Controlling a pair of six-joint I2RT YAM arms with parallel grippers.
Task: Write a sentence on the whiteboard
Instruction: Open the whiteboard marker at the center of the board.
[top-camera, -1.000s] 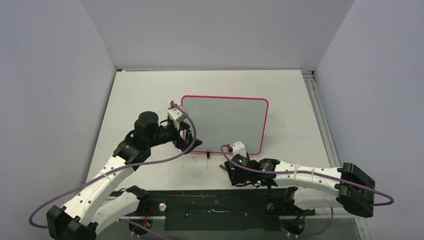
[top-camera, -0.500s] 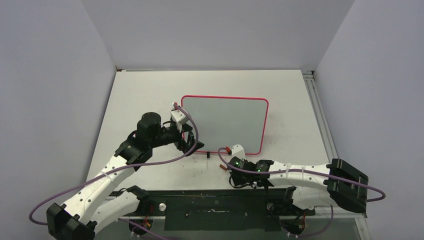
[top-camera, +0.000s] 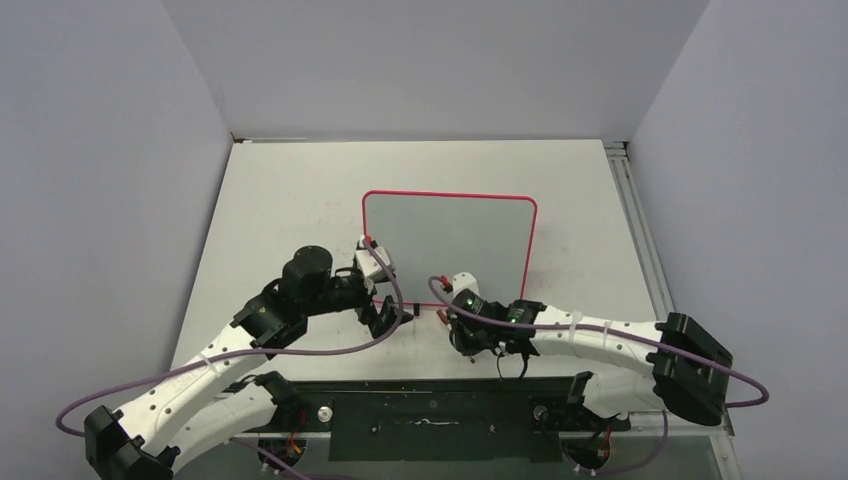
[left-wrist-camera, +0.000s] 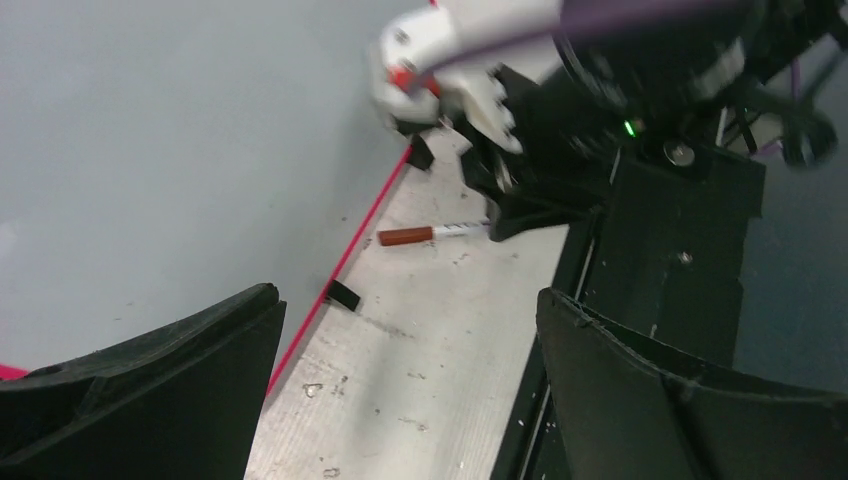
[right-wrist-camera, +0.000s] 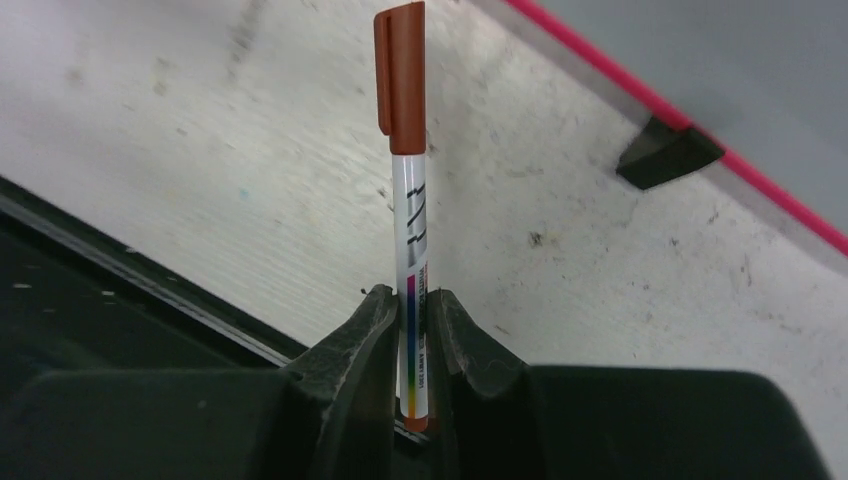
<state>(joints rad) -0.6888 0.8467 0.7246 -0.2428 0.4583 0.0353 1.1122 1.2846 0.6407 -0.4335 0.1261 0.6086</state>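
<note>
Right jaws clamped on a capped brown marker (right-wrist-camera: 408, 220), left jaws wide apart by the whiteboard (top-camera: 450, 245)

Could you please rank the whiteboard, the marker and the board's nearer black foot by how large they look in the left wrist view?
1. whiteboard: by far the largest, though cut off by the frame's edge.
2. marker: much smaller.
3. black foot: smallest, even though it lies nearer the camera than the marker.
</note>
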